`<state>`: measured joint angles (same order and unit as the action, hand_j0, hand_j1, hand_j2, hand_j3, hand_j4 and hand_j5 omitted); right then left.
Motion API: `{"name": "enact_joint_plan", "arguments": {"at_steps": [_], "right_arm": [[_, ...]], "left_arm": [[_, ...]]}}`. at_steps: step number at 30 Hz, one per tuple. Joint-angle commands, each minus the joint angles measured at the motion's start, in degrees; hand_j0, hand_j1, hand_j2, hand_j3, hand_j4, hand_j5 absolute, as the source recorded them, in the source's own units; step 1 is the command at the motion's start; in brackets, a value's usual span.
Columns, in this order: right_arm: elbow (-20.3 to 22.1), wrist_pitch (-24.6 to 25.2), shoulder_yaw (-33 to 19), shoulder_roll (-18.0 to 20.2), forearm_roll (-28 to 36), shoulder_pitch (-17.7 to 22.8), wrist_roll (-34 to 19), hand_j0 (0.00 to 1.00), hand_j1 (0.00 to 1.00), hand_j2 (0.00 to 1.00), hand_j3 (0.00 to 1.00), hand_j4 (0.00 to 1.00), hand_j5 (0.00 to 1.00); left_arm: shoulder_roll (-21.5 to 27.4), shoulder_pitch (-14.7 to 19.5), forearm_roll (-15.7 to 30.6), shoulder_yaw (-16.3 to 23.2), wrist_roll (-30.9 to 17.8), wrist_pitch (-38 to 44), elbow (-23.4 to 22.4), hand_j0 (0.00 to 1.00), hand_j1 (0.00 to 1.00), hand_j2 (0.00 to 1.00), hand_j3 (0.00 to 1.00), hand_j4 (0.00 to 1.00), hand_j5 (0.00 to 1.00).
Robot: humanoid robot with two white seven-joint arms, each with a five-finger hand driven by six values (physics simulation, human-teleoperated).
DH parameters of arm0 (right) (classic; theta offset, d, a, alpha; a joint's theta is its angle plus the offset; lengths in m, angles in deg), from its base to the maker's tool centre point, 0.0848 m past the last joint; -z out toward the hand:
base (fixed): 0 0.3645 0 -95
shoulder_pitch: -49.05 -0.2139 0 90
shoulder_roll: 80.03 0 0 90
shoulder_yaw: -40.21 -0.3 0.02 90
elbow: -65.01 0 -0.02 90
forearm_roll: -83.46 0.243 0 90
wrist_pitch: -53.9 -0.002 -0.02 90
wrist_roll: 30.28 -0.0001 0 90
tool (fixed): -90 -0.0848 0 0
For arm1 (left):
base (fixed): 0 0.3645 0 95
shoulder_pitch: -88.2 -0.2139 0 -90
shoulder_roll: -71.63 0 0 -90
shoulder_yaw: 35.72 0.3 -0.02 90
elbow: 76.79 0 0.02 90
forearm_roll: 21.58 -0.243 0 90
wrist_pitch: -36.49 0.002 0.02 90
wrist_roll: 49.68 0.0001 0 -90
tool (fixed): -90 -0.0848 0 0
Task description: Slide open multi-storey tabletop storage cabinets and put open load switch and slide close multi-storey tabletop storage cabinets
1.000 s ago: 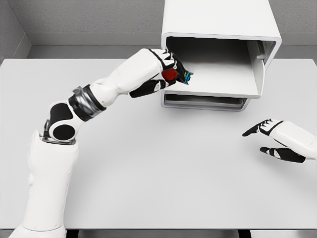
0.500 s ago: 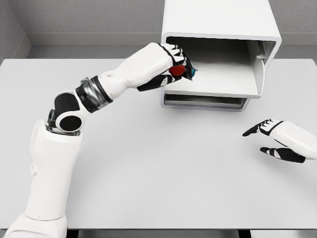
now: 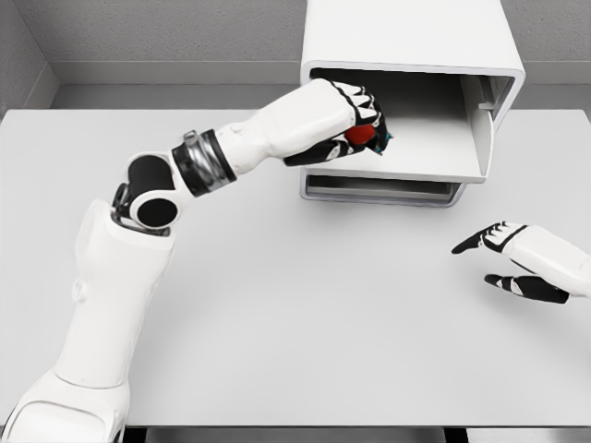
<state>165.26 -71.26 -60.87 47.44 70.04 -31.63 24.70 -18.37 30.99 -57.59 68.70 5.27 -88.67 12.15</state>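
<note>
- Left hand: fingers closed around the switch, a small red part with a teal edge, held over the cabinet open tray.
- Right hand: fingers relaxed, empty, above the desk.

One storage cabinet, one load switch, two hands, one table.

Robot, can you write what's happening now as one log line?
left hand: fingers shut on load switch, over open cabinet shelf | right hand: open, resting above table
</note>
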Motion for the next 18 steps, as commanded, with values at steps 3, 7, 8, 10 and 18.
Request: {"name": "enact_joint_plan", "arguments": {"at_steps": [3,7,8,10,18], "right_arm": [[0.0,0.2,0.0,0.1,0.4,0.0,0.0,0.71,0.71,0.71,0.71,0.71,0.71],[0.0,0.2,0.0,0.0,0.5,0.0,0.0,0.72,0.72,0.72,0.72,0.72,0.72],[0.0,0.2,0.0,0.0,0.5,0.0,0.0,0.72,0.72,0.72,0.72,0.72,0.72],[0.0,0.2,0.0,0.0,0.5,0.0,0.0,0.72,0.72,0.72,0.72,0.72,0.72],[0.0,0.2,0.0,0.0,0.5,0.0,0.0,0.72,0.72,0.72,0.72,0.72,0.72]], "left_arm": [[0.0,0.5,-0.4,1.8,0.1,0.2,-1.1,0.43,0.43,0.43,0.43,0.43,0.43],[0.0,1.9,-1.3,2.2,0.1,0.2,-1.3,0.42,0.42,0.42,0.42,0.42,0.42],[0.0,2.2,-1.7,2.2,0.1,0.2,-1.4,0.42,0.42,0.42,0.42,0.42,0.42],[0.0,2.7,-1.8,2.5,0.1,0.2,-2.0,0.42,0.42,0.42,0.42,0.42,0.42],[0.0,5.2,-2.5,3.1,0.1,0.2,-4.9,0.42,0.42,0.42,0.42,0.42,0.42]]}}
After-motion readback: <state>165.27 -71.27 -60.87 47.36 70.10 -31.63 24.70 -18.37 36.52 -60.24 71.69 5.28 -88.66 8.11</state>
